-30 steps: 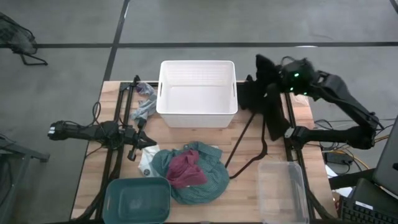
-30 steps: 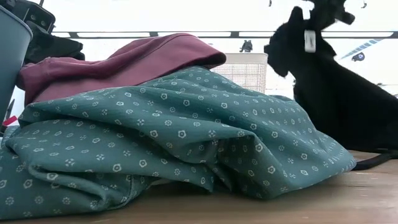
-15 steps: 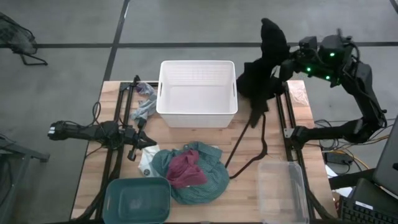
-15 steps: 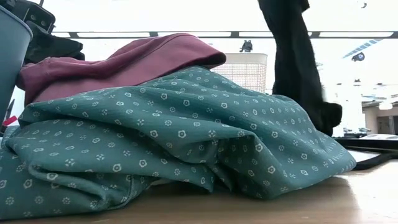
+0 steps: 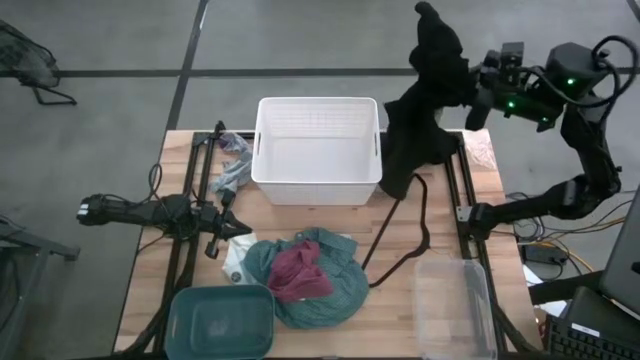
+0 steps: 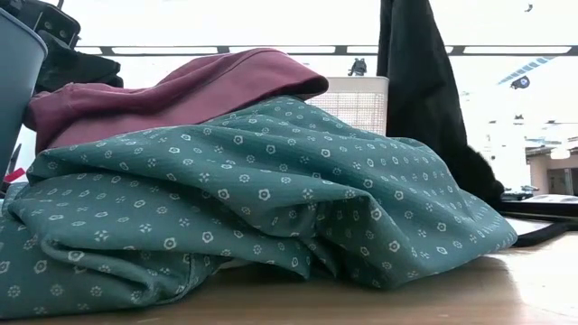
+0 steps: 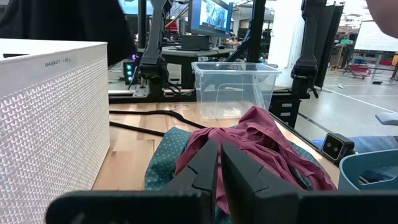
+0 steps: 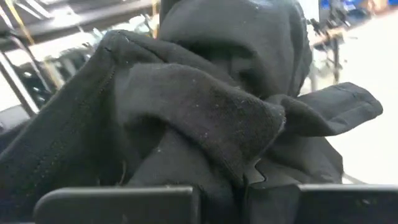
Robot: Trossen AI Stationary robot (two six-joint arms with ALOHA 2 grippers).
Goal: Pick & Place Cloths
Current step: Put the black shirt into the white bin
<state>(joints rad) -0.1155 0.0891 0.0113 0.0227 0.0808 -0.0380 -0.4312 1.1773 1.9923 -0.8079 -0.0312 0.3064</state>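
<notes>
Nearest, heaped on the wooden counter [image 5: 400, 325]: big soft teal dotted cloth [image 5: 340, 285], small maroon cloth [image 5: 298, 272] on top. Left hand [image 5: 218, 224] pressed together beside them. Farther off, right hand [image 5: 470, 88] pinching floppy black garment [image 5: 420, 115] high up (hem hanging just beside the white basket [image 5: 318, 150]). Light, limp stuff; best grabbed by a bunched fold.

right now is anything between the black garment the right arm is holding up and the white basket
Nothing visible. The black fabric garment hangs from the right end effector just past the right rim of the white perforated plastic basket, whose inside shows no contents. The left end effector waits by the teal cloth.
</notes>
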